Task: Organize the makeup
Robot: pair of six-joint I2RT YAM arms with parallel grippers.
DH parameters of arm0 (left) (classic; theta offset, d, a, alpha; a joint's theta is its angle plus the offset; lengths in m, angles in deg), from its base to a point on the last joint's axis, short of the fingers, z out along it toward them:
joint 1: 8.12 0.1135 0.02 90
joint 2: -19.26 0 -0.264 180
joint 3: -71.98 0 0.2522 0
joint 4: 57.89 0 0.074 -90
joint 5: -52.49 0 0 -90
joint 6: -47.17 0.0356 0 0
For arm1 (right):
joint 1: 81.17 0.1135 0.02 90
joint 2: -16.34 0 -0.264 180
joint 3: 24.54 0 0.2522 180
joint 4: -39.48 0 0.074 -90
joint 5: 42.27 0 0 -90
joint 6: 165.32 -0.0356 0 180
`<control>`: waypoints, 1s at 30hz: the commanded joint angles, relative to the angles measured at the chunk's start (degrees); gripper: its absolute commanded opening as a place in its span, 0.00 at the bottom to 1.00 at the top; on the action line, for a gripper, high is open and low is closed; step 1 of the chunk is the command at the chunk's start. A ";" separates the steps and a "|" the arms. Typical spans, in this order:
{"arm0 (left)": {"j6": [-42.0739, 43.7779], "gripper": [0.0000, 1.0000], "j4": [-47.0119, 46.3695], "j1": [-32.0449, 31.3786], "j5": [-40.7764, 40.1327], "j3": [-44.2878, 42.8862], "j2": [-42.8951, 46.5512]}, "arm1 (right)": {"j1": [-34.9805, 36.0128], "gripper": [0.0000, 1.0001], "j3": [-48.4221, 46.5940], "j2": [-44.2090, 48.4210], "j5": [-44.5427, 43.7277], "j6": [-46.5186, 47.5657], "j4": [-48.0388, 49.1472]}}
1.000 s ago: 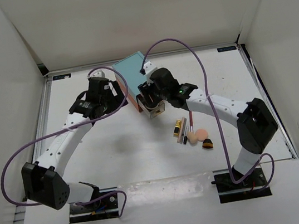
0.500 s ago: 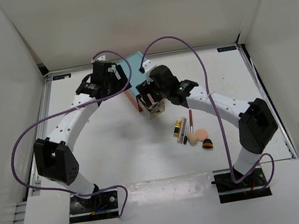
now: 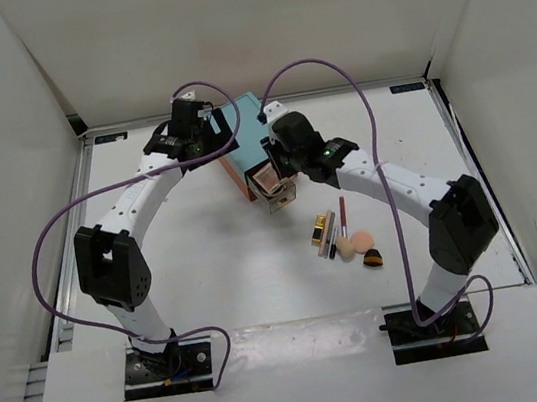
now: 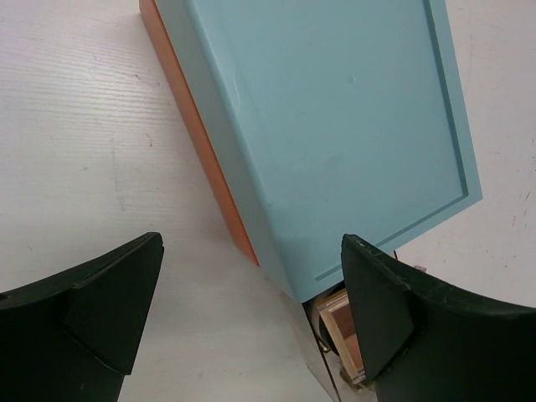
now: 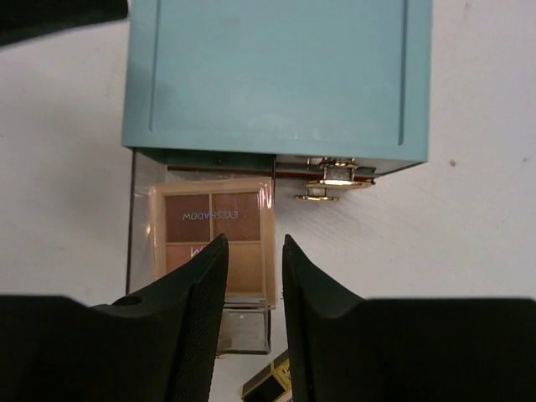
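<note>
"What is the right hand [image 5: 255,244] doing?"
"Its fingers stand a narrow slit apart, gripping nothing, over the square tan-pink eyeshadow palette [image 5: 201,224] lying flat in the teal box's [image 5: 276,75] clear drawer [image 5: 142,213]."
"And the left hand [image 4: 251,244]?"
"Spread wide."

- We see the eyeshadow palette [image 5: 219,243] face up in the clear drawer [image 5: 142,226].
- At its five o'clock, gold lipstick tube [image 3: 322,226] and peach sponges [image 3: 359,243] lie clustered.

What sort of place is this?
Probably a robot test bench: plain white walls box in a table, a left arm and right arm are bolted to its edge, and makeup lies loose on it.
</note>
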 commanded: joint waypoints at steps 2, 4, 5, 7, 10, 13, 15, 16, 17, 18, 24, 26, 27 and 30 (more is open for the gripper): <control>0.81 0.98 0.00 0.33 0.98 -2.31 1.11 | 0.17 0.35 -3.30 -3.75 -1.07 -0.70 -4.88; 0.90 0.98 -0.18 0.33 0.97 -2.14 1.11 | 0.17 0.34 -3.38 -4.97 -0.54 -0.70 -5.24; 0.81 0.98 -0.18 0.33 0.89 -2.05 1.37 | -0.18 0.34 -3.56 -5.15 -0.02 -0.70 -5.07; 1.16 0.98 -0.01 0.42 0.97 -2.40 0.93 | 0.17 0.34 -4.17 -5.86 1.56 -1.22 -5.06; 1.16 0.98 0.00 0.42 1.06 -2.49 0.49 | 0.17 0.34 -4.44 -6.38 2.10 -1.75 -4.89; 1.34 0.98 -0.09 0.51 1.24 -2.93 0.58 | 0.17 0.34 -4.44 -5.51 2.09 -1.93 -4.88; 1.42 0.98 -0.35 0.51 1.41 -3.19 0.23 | 0.17 0.34 -4.62 -4.81 2.44 -2.11 -4.54; 1.60 0.98 -0.36 0.51 1.50 -3.37 0.05 | 0.17 0.34 -4.53 -4.28 2.10 -2.45 -4.54; 1.60 0.98 -0.88 0.42 1.68 -3.46 -0.12 | 0.34 0.35 -4.35 -3.58 1.57 -2.46 -4.19; 1.69 0.98 -1.06 0.42 2.20 -3.54 -0.82 | 0.17 0.37 -3.92 -2.01 1.04 -2.46 -3.66; 2.04 0.98 -1.76 0.42 3.44 -6.00 -4.34 | 0.17 0.45 0.90 8.17 1.04 -2.46 -1.03; 2.04 0.95 -1.41 0.42 3.61 -6.53 -6.09 | 0.17 0.46 3.11 11.00 1.56 -2.81 -0.93; 1.95 0.93 -1.41 0.33 3.70 -6.88 -6.45 | 0.17 0.47 5.64 12.41 2.61 -2.81 -1.02; 1.77 0.85 -1.85 0.33 3.79 -7.23 -8.21 | 0.17 0.49 9.96 17.33 4.90 -2.99 -1.90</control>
